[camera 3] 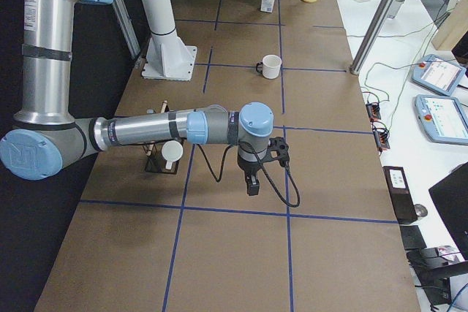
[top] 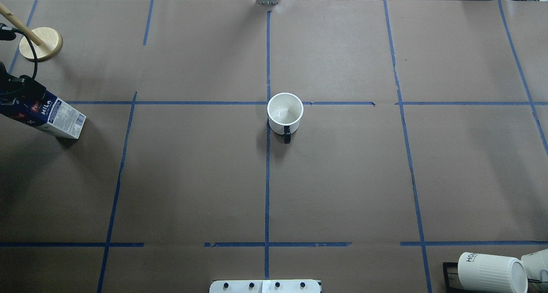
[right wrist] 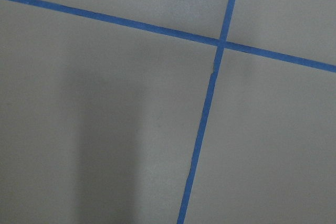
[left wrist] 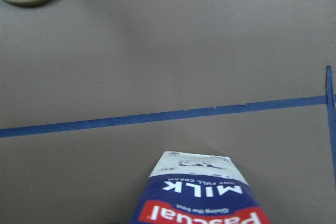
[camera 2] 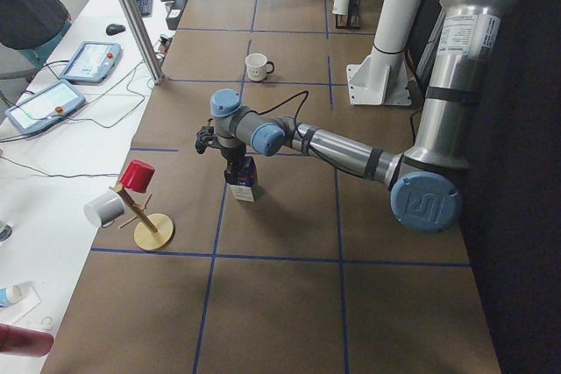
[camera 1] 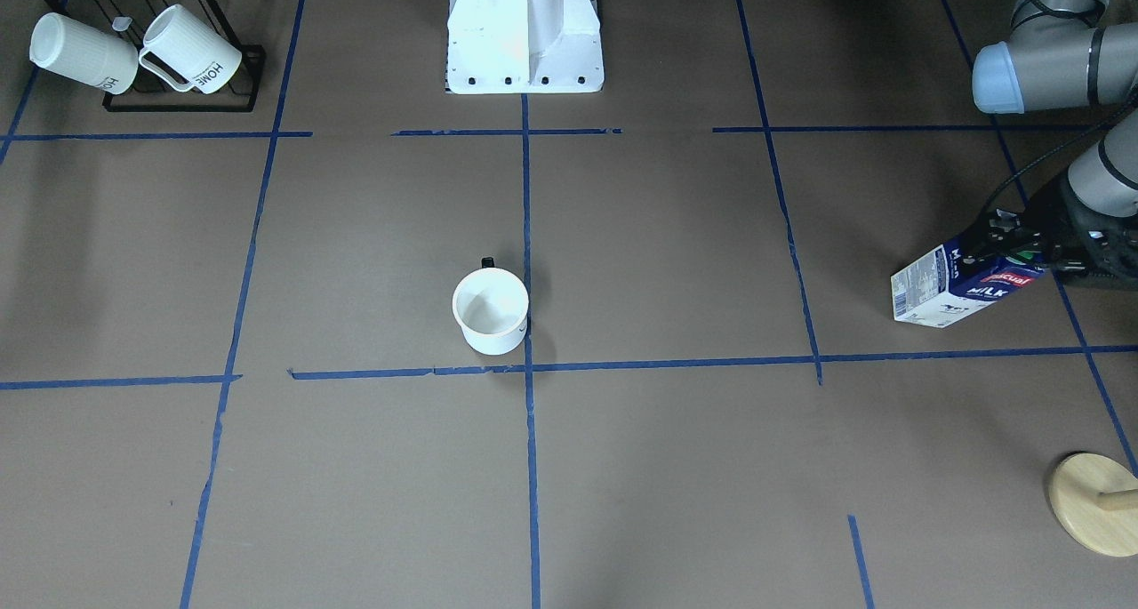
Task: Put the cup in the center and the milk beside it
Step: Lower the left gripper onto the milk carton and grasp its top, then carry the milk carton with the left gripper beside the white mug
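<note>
The white cup (camera 1: 490, 311) stands upright just beside the center crossing of blue tape (camera 1: 529, 367), handle toward the robot; it also shows in the overhead view (top: 285, 113). The blue and white milk carton (camera 1: 956, 287) stands far off at the table's left end, also seen overhead (top: 47, 113) and from the left wrist (left wrist: 202, 192). My left gripper (camera 1: 1012, 243) is closing on the carton's top. I cannot tell whether the carton's base touches the surface. My right gripper (camera 3: 252, 184) hangs over bare paper and shows only in the right side view; open or shut, I cannot tell.
A black rack with ribbed white "HOME" mugs (camera 1: 142, 53) stands at the robot's right near corner. A wooden peg stand (camera 1: 1093, 502) with hanging cups (camera 2: 136, 177) stands at the far left corner, close to the carton. The white robot base (camera 1: 524, 36) is at the middle near edge.
</note>
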